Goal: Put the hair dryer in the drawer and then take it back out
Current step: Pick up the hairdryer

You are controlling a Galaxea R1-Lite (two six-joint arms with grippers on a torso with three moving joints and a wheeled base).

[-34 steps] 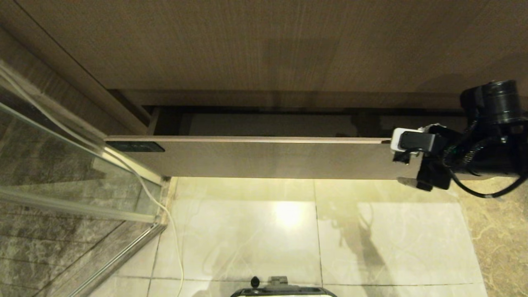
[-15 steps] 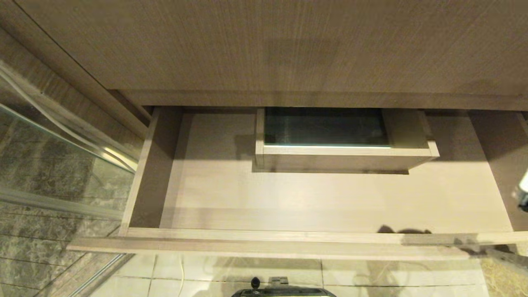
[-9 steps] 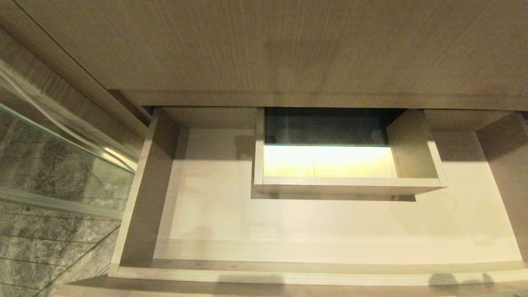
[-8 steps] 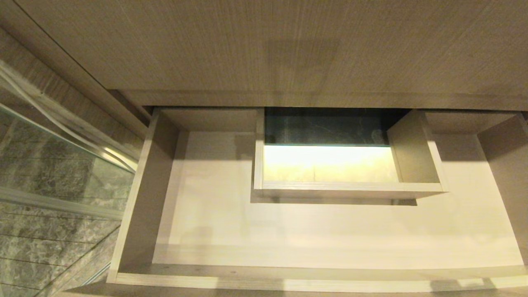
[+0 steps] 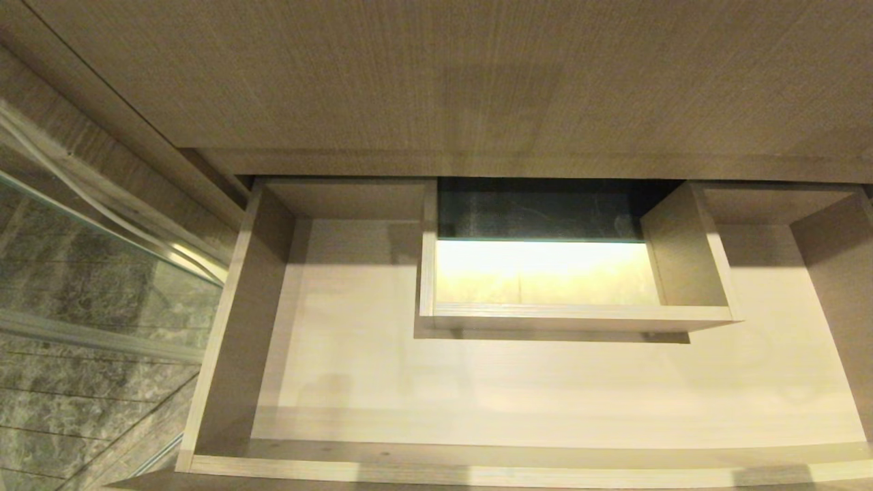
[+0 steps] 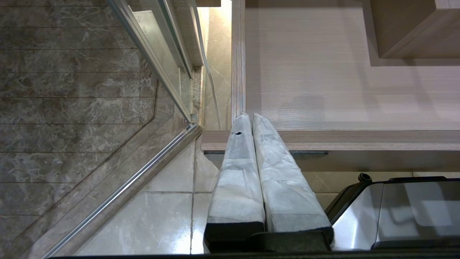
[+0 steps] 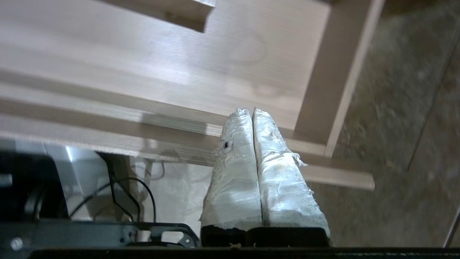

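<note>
Head view, read from the left: a glass shower panel (image 5: pixel 102 286) stands beside the cabinet, then the drawer (image 5: pixel 225 341), pulled well out under the wood-grain panel (image 5: pixel 436 75). Its light floor is bare. A boxed cutout (image 5: pixel 580 317) sits at the middle back, with floor tile showing through it. Neither arm appears in this view.

The hair dryer is in none of the three views, so its place cannot be stated; it is not in the drawer.

Left gripper (image 6: pixel 249 116): jaws pressed together and empty, hanging over the drawer's left front corner, beside the shower panel's metal rail (image 6: pixel 118 194). The arm looks parked.

Right gripper (image 7: pixel 248 110): jaws closed tip to tip on nothing, padding frayed. It hangs just above the drawer's right front corner, pointing down and into the drawer, clear of the front board (image 7: pixel 337 176).

Judgement: the drawer is open and the step in hand is fetching the hair dryer. To do this well, the right arm should lift straight clear of the front board before swinging away, so the drawer is not nudged. The jaws should open wide before reaching the dryer and take it by the handle, with the bundled cord kept from trailing. On return, the broad open floor to either side of the cutout is the safest place to set it.
</note>
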